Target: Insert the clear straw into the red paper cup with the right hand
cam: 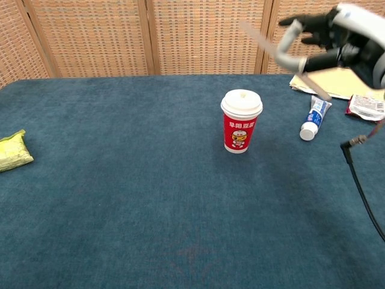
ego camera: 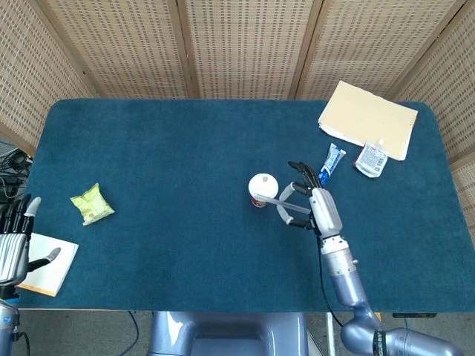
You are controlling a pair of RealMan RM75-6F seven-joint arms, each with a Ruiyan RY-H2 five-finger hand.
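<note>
Straw: we are seeing the clear straw (cam: 283,60) pinched in the right hand (ego camera: 318,208), slanting in the air with its upper end toward the cup side and its lower end down toward the toothpaste; in the head view it is running from the fingers toward the cup's lid.
Right hand: we are finding it raised well above the table (ego camera: 148,163), thumb and a finger (cam: 287,37) closed on the straw while the other fingers are spreading out.
Cup: we are seeing the red paper cup (cam: 240,122) standing upright near the table's middle, white lid on, the straw not yet in it.
Left hand: we are catching the left hand (ego camera: 13,241) off the table's near-left edge, fingers apart and holding nothing.
Other things: we are noting a toothpaste tube (cam: 314,117), a red-and-white sachet (cam: 366,107), a manila folder (ego camera: 367,119), a yellow-green snack packet (ego camera: 91,203) and a notepad (ego camera: 50,263).
</note>
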